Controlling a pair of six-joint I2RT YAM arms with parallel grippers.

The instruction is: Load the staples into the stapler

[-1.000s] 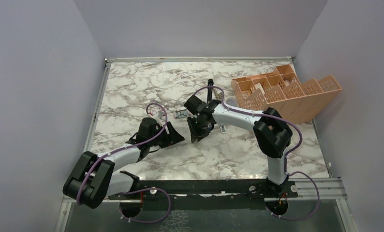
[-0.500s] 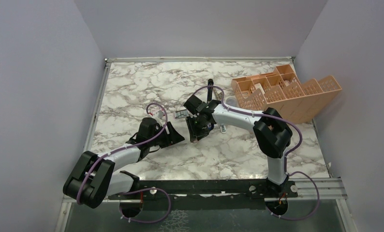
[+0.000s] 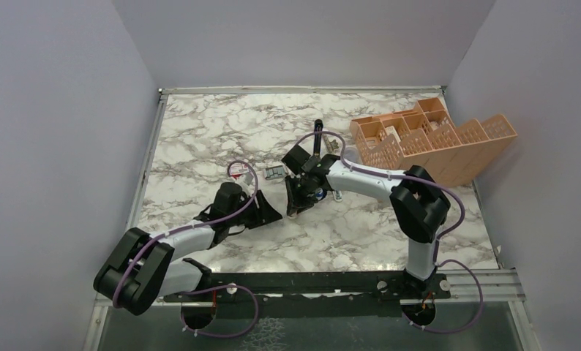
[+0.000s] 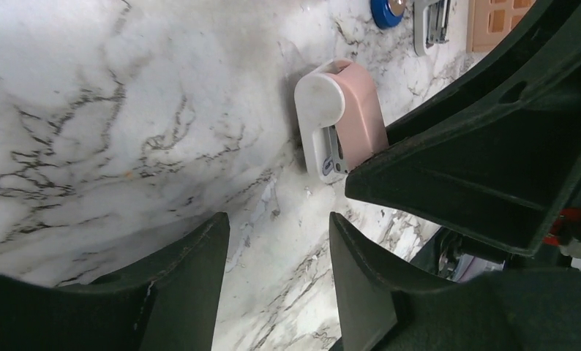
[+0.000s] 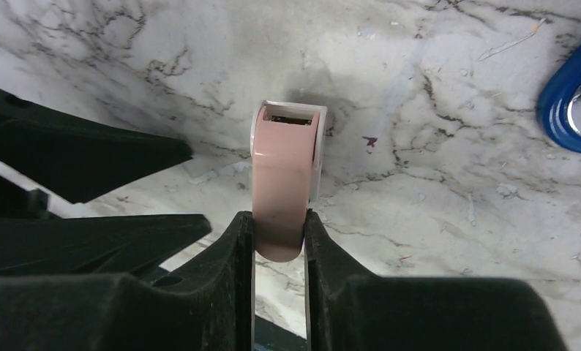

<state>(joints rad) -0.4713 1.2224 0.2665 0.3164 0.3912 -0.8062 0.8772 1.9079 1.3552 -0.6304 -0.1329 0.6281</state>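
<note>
My right gripper (image 3: 296,208) (image 5: 280,219) is shut on a small pink-and-white mini stapler, held low over the marble; the stapler also shows in the left wrist view (image 4: 339,121). My left gripper (image 3: 271,214) (image 4: 279,219) is open and empty, just left of the stapler and pointing at it. Another thing is mostly hidden under my right arm: its black bar (image 3: 317,133) sticks out behind, and a blue end (image 5: 574,102) (image 4: 385,10) shows. The red-and-white box (image 3: 236,170) and the small dark tray of staples (image 3: 274,173) lie behind my left gripper.
An orange divided organiser (image 3: 434,139) leans at the back right. A small silvery metal piece (image 3: 338,194) (image 4: 432,20) lies beside the blue end. Grey walls close in the marble table (image 3: 200,124) at the back and sides.
My left gripper has moved slightly nearer and right, closer to the held stapler, uncovering more of the red-and-white box. My right gripper has barely shifted and keeps its grip.
</note>
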